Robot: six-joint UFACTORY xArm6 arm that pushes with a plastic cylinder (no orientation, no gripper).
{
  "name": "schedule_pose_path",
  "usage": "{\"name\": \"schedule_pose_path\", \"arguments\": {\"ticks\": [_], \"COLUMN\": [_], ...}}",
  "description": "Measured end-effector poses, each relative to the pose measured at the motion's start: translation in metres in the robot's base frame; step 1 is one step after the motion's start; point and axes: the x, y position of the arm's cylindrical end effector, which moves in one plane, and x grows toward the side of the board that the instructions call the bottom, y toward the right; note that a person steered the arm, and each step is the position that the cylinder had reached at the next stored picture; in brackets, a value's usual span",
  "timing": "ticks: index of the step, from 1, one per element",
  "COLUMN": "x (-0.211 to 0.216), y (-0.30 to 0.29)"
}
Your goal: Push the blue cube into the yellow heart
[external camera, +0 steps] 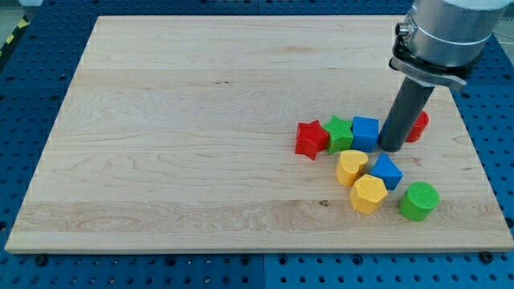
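Yellow heart (pixel 351 166) is near blue cube (pixel 386 172), not touching.

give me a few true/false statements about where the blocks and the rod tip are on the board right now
1. My tip stands just to the view's right of the upper blue cube. True.
2. The yellow heart-shaped block lies at the view's top left corner of the wooden board. False: it lies in the cluster at the lower right.
3. The green star-shaped block sits between the red star-shaped block and that blue cube. True.
4. The green cylinder touches the red star. False: it sits apart, at the cluster's lower right.
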Motion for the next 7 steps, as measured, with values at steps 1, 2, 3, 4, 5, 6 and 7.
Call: {"name": "schedule_pose_path", "arguments": {"ticks": [1, 2, 3, 4, 5, 6, 7], "x": [-0.009, -0.015, -0.023, -0.032, -0.032, -0.024, -0.04], "y": [0.0, 0.0, -0.001, -0.002, -0.009, -0.016, -0.016]}}
